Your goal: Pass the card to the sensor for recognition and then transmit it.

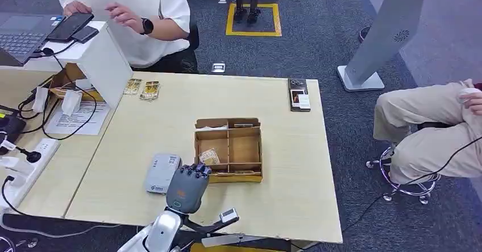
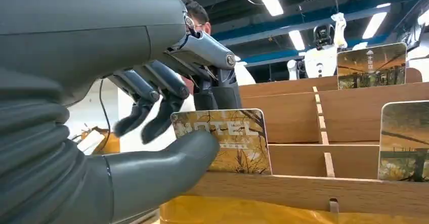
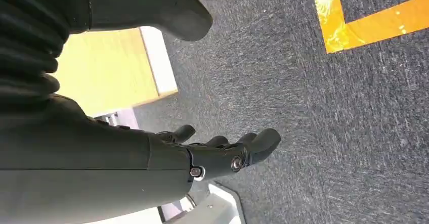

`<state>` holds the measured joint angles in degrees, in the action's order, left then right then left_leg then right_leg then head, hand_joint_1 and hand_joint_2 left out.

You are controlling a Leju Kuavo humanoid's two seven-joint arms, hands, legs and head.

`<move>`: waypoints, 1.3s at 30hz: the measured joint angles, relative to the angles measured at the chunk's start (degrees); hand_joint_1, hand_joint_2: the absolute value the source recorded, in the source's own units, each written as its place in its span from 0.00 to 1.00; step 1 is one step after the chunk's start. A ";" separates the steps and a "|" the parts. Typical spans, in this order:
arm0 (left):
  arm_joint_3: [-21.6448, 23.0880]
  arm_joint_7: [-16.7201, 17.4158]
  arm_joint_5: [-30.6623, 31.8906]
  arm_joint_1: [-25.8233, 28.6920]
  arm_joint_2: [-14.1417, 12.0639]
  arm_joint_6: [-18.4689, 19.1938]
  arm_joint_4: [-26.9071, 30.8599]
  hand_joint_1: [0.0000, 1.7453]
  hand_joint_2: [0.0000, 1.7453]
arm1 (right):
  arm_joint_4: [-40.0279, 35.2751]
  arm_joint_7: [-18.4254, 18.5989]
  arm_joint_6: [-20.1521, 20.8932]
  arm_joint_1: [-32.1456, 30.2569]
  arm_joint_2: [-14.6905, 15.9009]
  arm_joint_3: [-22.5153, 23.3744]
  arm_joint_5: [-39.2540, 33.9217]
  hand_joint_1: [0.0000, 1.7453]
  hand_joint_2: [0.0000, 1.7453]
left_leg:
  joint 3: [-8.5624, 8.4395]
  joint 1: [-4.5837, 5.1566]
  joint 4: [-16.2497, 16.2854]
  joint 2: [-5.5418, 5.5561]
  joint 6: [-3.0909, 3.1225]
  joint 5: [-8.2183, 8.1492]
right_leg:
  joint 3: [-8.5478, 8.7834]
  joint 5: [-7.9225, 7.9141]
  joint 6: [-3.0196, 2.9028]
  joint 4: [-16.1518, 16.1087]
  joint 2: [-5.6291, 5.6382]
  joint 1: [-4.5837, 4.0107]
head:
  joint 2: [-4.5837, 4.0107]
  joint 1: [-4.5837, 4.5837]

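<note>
Wooden divided box [image 1: 229,149] sits mid-worktop [image 1: 170,110]; the left hand [image 1: 187,186] reaches over its near-left compartment, thumb touching the face of an upright hotel card [image 2: 227,140] while the fingers [image 2: 152,110] stay spread, clear of it; a grey sensor [image 1: 162,172] lies just beside; the right hand [image 3: 212,158] hangs over carpet, fingers loosely apart, holding nothing.

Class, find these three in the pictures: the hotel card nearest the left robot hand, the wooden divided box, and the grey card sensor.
hotel card [image 2: 227,140], left wrist view, middle of its printed face.
wooden divided box [image 1: 245,148], head view, floor of a bare compartment.
grey card sensor [image 1: 161,173], head view, centre of its top.
</note>
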<state>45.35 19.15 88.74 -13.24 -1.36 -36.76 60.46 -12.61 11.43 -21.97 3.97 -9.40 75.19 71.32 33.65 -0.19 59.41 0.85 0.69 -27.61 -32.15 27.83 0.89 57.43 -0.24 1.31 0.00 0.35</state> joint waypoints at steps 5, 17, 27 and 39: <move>-0.89 -0.72 0.02 0.01 0.50 0.33 -0.35 0.93 1.00 | 0.00 0.00 0.00 0.00 0.00 0.00 0.09 0.00 1.00 | 0.00 0.00 0.00 0.00 0.00 0.00 | 0.01 0.00 0.00 0.00 0.00 0.00 | 0.02 0.00; -6.13 -11.77 -2.56 2.72 2.45 -2.80 0.60 1.00 1.00 | 0.00 0.02 0.11 -0.03 0.00 0.00 0.35 0.00 1.00 | -0.02 0.00 0.00 0.00 0.00 0.00 | 0.03 0.00 0.00 0.00 0.00 0.00 | 0.00 0.00; -26.28 -47.36 -28.17 11.20 14.20 -3.21 15.43 1.00 1.00 | 0.02 0.00 -0.33 -0.06 0.00 0.00 0.26 0.00 1.00 | 0.04 0.03 0.01 0.01 0.09 -0.06 | -0.01 0.01 0.01 -0.02 -0.06 0.02 | 0.00 0.00; -28.35 -51.54 -65.14 9.85 15.54 -2.34 17.79 1.00 1.00 | 0.07 -1.05 -1.25 0.01 -0.28 0.00 0.37 0.00 1.00 | 0.00 0.00 0.00 0.00 0.05 -0.02 | 0.01 0.00 0.00 -0.01 -0.06 0.00 | 0.02 0.00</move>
<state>17.01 -32.39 23.60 -3.39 14.18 -39.10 78.25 -12.55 10.38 -23.21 3.98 -9.68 75.19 71.69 33.65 -0.19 59.42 0.85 0.73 -27.63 -32.14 27.83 0.89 57.42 -0.30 1.31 0.02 0.35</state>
